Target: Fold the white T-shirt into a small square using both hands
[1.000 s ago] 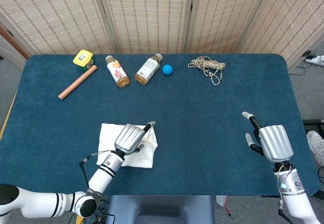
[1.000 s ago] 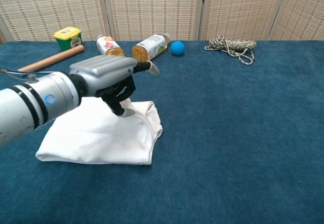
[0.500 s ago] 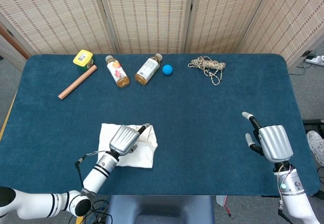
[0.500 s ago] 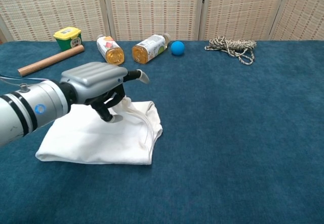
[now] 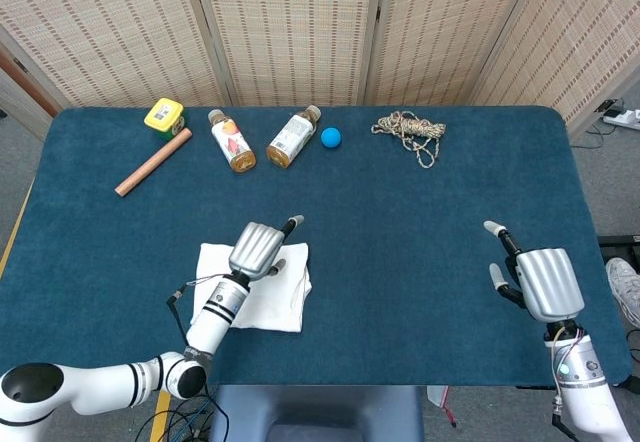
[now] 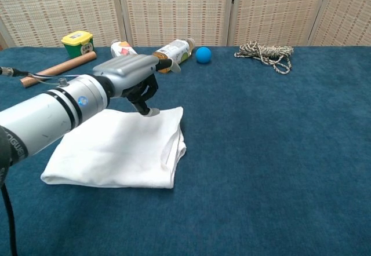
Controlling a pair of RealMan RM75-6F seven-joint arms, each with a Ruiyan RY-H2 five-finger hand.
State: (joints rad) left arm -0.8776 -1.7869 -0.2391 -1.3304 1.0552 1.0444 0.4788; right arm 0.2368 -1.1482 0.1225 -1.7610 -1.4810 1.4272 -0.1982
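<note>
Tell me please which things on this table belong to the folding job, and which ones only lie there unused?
Part of the job:
white T-shirt, folded flat
left hand, over the shirt's far edge
right hand, off to the side, holding nothing

Just lying about:
two bottles
blue ball
rope
wooden stick
yellow-lidded jar

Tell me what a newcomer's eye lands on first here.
The folded white T-shirt on the dark blue table, near the front edge, with the left hand above its far edge. The right hand sits apart at the table's right side, and small clutter lines the back edge.
</note>
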